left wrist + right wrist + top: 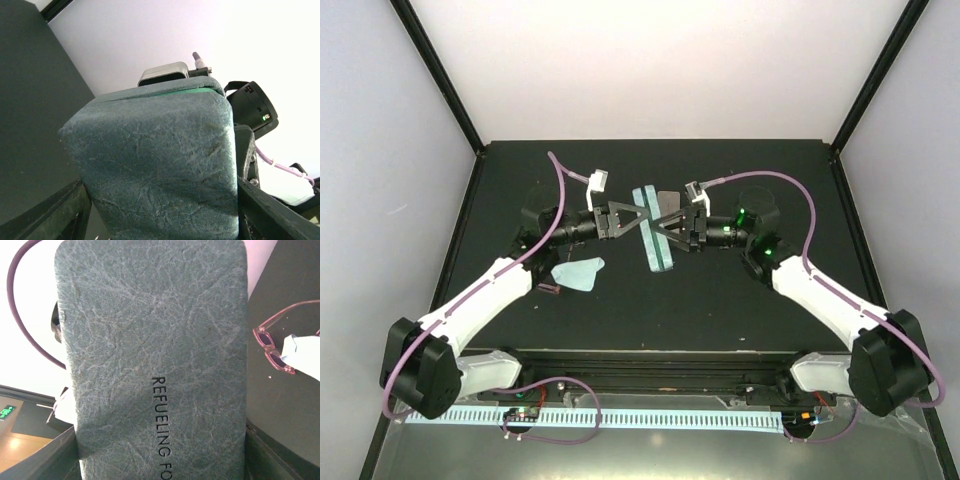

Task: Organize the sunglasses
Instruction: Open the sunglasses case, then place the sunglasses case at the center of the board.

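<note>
Between both inward-stretched arms' [485, 290] [825, 290] fingers [280, 220] sits the case [658, 256].

Both arms were the same build, honestly: smooth white shells on the long links of the left arm [485, 290] and right arm [820, 295], with chunky black joints at shoulder and wrist. Thin purple cables [790, 185] ran off each wrist to a small white block [597, 180]. Little green lights [742, 213] glowed on the right one.

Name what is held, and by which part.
Blue-grey glasses case: right claw clamps the middle across its width; left claw brackets it there from the opposite side, grip uncertain.
</note>
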`<state>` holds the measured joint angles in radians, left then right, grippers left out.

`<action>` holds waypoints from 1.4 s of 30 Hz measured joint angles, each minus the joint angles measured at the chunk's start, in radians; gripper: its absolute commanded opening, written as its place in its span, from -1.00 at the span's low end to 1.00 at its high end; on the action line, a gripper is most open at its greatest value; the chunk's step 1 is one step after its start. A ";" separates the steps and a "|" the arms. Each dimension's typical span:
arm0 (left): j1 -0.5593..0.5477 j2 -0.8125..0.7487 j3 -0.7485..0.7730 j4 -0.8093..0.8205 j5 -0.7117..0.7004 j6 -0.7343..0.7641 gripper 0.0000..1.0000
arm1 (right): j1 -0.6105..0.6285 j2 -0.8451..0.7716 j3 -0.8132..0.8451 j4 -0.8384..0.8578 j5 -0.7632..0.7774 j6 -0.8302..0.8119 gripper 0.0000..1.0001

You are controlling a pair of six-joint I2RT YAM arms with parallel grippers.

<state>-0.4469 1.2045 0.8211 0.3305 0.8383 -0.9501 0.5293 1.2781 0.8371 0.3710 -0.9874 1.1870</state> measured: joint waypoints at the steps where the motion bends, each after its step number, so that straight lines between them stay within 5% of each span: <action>1: -0.001 -0.002 0.006 0.000 0.000 0.001 0.33 | -0.007 -0.012 0.000 0.004 0.000 0.011 -0.28; 18: 0.004 0.003 0.004 -0.142 -0.125 0.159 0.24 | -0.076 -0.166 -0.035 -0.036 0.082 0.067 -0.52; 27: 0.003 0.005 0.004 -0.234 -0.163 0.204 0.89 | -0.071 -0.140 -0.001 -0.225 0.126 -0.094 -0.51; 42: 0.007 -0.071 -0.022 -0.558 -0.466 0.408 0.98 | -0.074 0.381 0.086 -0.560 0.199 -0.589 -0.28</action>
<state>-0.4397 1.1332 0.7990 -0.2276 0.3721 -0.5423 0.4553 1.6596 0.9234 -0.1886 -0.7883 0.5983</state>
